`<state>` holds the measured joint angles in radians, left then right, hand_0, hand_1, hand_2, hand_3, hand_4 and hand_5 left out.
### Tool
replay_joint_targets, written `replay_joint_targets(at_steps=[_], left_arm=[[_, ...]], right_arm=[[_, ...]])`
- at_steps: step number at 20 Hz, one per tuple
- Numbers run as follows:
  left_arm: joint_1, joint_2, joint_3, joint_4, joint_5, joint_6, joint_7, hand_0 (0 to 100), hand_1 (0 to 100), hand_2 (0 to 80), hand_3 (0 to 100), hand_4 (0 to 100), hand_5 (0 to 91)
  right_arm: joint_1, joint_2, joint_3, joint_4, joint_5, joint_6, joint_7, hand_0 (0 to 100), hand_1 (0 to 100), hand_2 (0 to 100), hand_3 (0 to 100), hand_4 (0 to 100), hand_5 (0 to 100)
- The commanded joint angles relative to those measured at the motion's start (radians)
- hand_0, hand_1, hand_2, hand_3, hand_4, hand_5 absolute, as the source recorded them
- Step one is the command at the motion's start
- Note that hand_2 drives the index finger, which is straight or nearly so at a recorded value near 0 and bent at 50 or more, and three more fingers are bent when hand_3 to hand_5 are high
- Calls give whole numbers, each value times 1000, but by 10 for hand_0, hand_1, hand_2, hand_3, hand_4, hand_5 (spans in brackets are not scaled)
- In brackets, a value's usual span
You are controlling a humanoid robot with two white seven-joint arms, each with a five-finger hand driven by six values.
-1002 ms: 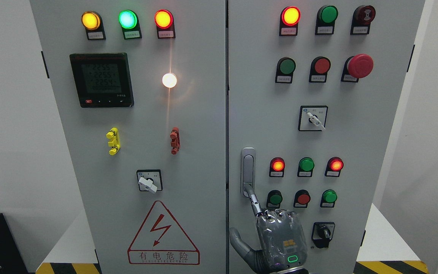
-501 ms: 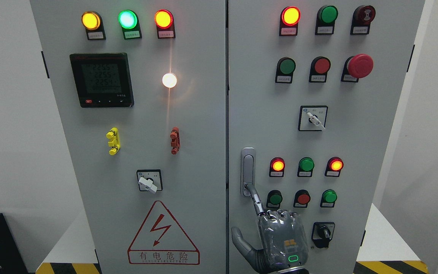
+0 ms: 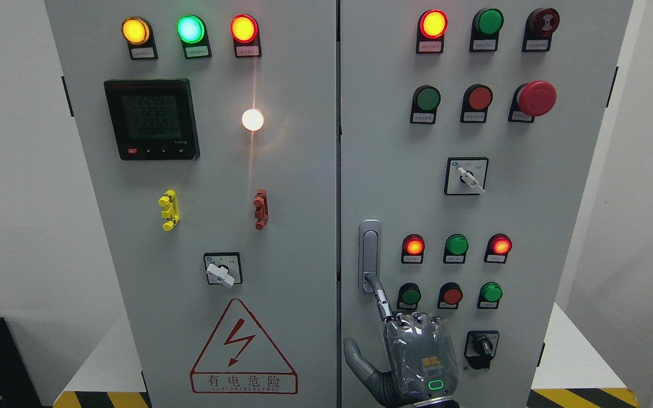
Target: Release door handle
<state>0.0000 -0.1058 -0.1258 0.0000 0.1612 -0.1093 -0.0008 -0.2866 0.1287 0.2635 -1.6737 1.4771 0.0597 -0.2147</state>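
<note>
We are resting our right hand (image 3: 417,357) below the handle (image 3: 369,256), index fingertip touching its lower end, other fingers curled, thumb out.

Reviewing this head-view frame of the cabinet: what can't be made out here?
- Hand: its arm is cut off by the bottom edge, so the rest of the arm can't be seen.
- Door handle: the extended finger covers its lower end; contact is unclear.
- Button labels: print too small.
- Meter: digits blurred.
</note>
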Motion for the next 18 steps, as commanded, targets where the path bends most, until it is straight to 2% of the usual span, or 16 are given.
replay_joint_targets(at_steps=[1, 18], left_arm=[[-26, 0, 0, 29, 0, 0, 1, 120, 556, 0, 0, 0, 0], [-26, 0, 0, 29, 0, 0, 1, 120, 556, 0, 0, 0, 0]], right_arm=[[3, 0, 0, 3, 0, 0, 3, 339, 251, 73, 1000, 1000, 1000], [1, -6, -3, 23, 0, 3, 11, 346, 251, 73, 1000, 1000, 1000]])
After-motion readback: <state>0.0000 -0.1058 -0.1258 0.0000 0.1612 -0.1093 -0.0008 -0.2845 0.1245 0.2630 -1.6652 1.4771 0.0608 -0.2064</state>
